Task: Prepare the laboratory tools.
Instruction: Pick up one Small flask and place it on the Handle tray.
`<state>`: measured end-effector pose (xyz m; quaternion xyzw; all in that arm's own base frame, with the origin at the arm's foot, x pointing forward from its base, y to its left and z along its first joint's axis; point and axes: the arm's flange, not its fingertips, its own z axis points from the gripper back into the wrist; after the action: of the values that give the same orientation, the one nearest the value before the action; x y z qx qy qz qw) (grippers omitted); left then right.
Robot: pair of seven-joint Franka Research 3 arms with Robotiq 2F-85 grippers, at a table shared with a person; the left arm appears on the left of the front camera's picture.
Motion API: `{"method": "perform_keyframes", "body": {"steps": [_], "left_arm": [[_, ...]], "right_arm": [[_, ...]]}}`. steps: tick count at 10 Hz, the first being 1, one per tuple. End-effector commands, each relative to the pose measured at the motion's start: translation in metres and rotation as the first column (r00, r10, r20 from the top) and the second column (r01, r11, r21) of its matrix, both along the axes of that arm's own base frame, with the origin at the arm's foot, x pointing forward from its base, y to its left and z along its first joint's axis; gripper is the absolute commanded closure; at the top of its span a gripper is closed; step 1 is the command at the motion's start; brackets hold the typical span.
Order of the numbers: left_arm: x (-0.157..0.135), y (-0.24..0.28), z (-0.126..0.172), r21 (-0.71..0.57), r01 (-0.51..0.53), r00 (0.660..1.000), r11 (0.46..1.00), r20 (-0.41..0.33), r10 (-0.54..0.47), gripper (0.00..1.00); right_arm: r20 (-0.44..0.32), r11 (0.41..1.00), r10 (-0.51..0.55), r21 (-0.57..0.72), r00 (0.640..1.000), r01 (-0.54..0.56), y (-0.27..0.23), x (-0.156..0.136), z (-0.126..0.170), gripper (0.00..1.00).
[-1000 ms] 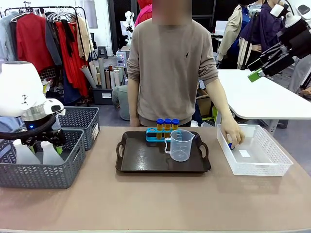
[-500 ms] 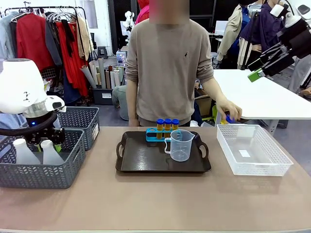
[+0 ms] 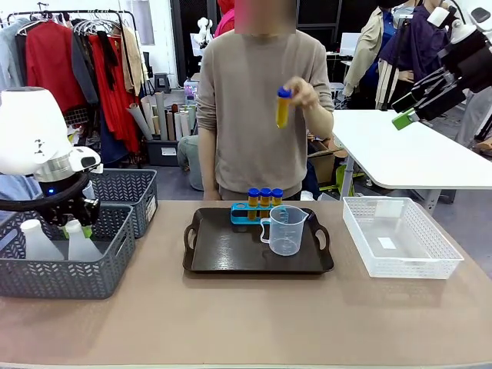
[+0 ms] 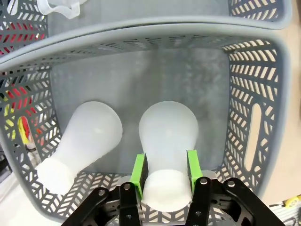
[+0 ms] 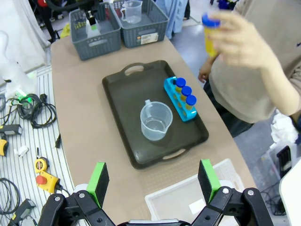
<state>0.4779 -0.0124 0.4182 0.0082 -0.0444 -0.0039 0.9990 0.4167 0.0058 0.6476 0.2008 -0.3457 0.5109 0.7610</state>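
Whitish translucent conical flask (image 4: 168, 127) stands upright in the grey mesh basket (image 4: 263, 94) at the table's left end, with a second matching flask (image 4: 89, 136) just beside it, leaning a bit. Left claw (image 4: 165, 181) is narrow and straddles the first flask's neck, with green pads (image 4: 138, 176) against both sides, so it looks gripped. The flask looks empty, so probably light; the wall is smooth and likely a bit slippery, stiff enough at the neck. The neck is the right hold: the body flares below the pads, so it shouldn't drop through, but it may swing on lifting. Clear plastic graduated beaker with handle (image 3: 286, 229) sits upright on the dark brown handled tray (image 3: 231, 254) mid-table, empty as far as I can tell; it is light, so take it by the rim or wall. Just behind it on the tray, three slim yellow-liquid test tubes with blue caps (image 3: 264, 198) stand in a blue rack (image 3: 240, 213). A fourth tube (image 3: 283, 108) is held up in the person's hand (image 3: 304, 96), well above the tray. The tubes look thin and possibly fragile; grip mid-body and keep them upright. White mesh basket (image 3: 400, 265) sits right of the tray. Right claw (image 5: 153, 178) hangs wide open high over the table (image 3: 231, 323), holding nothing.
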Motion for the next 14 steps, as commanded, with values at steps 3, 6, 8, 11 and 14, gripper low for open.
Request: {"method": "perform_keyframes", "body": {"steps": [3, 6, 8, 11, 14], "left_arm": [[-0.005, -0.001, 0.024, -0.009, -0.008, 1.000, 1.000, -0.011, 0.008, 1.00], [-0.002, -0.014, 0.099, -0.004, 0.035, 0.999, 0.999, 0.025, -0.035, 1.00], [-0.004, -0.035, 0.165, 0.011, 0.100, 0.992, 0.995, 0.080, -0.100, 1.00], [-0.003, -0.064, 0.240, 0.014, 0.234, 0.966, 0.972, 0.113, -0.234, 1.00], [-0.007, -0.098, 0.304, 0.020, 0.390, 0.908, 0.921, 0.159, -0.388, 1.00]], "right_arm": [[0.009, 1.000, 0.008, 0.022, 1.000, -0.009, 0.001, 0.001, 0.001, 0.00], [0.009, 1.000, 0.008, 0.022, 1.000, -0.009, 0.001, 0.001, 0.001, 0.00], [0.009, 1.000, 0.008, 0.022, 1.000, -0.009, 0.001, 0.001, 0.001, 0.00], [0.009, 1.000, 0.008, 0.022, 1.000, -0.009, 0.001, 0.001, 0.001, 0.00], [0.009, 1.000, 0.008, 0.022, 1.000, -0.009, 0.001, 0.001, 0.001, 0.00]]}}
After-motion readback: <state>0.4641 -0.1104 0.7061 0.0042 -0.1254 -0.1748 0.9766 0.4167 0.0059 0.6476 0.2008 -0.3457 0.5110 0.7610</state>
